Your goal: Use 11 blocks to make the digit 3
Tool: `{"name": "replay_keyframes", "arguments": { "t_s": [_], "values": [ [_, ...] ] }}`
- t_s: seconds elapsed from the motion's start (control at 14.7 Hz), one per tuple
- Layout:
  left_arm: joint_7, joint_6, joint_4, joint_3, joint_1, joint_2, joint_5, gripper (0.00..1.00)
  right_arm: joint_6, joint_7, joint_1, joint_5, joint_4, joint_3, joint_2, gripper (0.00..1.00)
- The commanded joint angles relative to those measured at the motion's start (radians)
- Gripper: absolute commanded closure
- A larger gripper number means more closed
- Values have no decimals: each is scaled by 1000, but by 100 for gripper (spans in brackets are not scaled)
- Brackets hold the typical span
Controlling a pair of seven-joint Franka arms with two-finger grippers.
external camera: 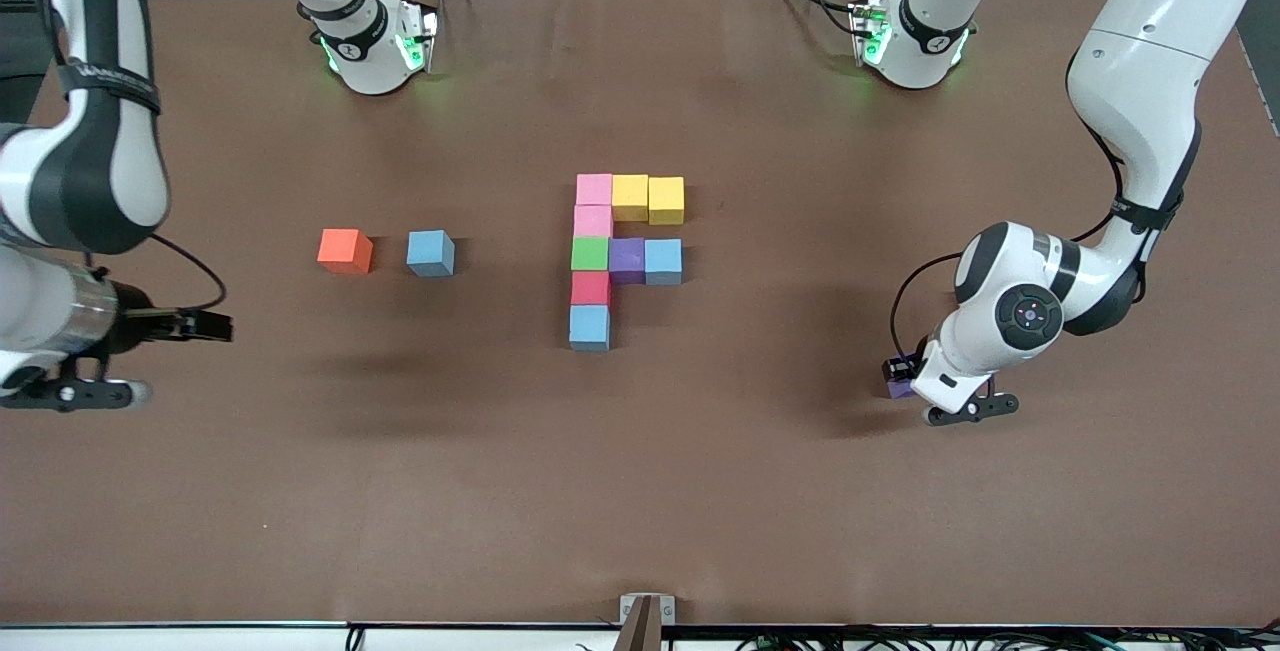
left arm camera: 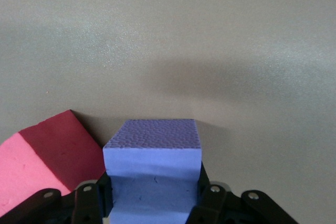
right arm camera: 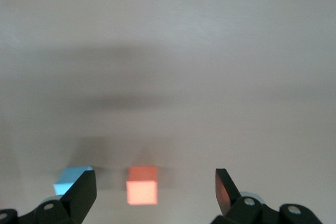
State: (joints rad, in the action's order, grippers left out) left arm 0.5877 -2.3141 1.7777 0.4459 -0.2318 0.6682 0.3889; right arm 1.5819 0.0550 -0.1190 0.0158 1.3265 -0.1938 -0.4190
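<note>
Nine blocks touch in a figure mid-table: pink (external camera: 594,189), two yellow (external camera: 630,196) (external camera: 666,199), pink (external camera: 593,221), green (external camera: 590,253), purple (external camera: 627,259), light blue (external camera: 663,261), red (external camera: 590,287), light blue (external camera: 590,326). My left gripper (external camera: 900,376) (left arm camera: 153,187) is closing on a purple block (external camera: 901,388) (left arm camera: 152,145), low at the table toward the left arm's end. A red block (left arm camera: 52,150) lies right beside it, hidden in the front view. My right gripper (external camera: 215,328) (right arm camera: 156,182) is open and empty.
An orange cube (external camera: 345,251) (right arm camera: 142,184) and a loose light blue block (external camera: 431,253) (right arm camera: 71,179) lie side by side toward the right arm's end, ahead of the right gripper. A small bracket (external camera: 646,611) sits at the table's near edge.
</note>
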Motion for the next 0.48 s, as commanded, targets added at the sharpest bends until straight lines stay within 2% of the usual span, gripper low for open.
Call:
{"name": "replay_keyframes", "arguments": {
  "t_s": [0.0, 0.2, 0.41],
  "values": [
    [105, -5, 5, 8, 5, -5, 8, 60, -109, 8, 22, 35, -75, 11, 17, 0],
    [268, 27, -24, 14, 55, -13, 5, 60, -115, 40, 65, 23, -93, 20, 32, 0],
    [647, 58, -81, 14, 138, -7, 2, 60, -115, 43, 68, 26, -96, 16, 31, 0]
  ]
}}
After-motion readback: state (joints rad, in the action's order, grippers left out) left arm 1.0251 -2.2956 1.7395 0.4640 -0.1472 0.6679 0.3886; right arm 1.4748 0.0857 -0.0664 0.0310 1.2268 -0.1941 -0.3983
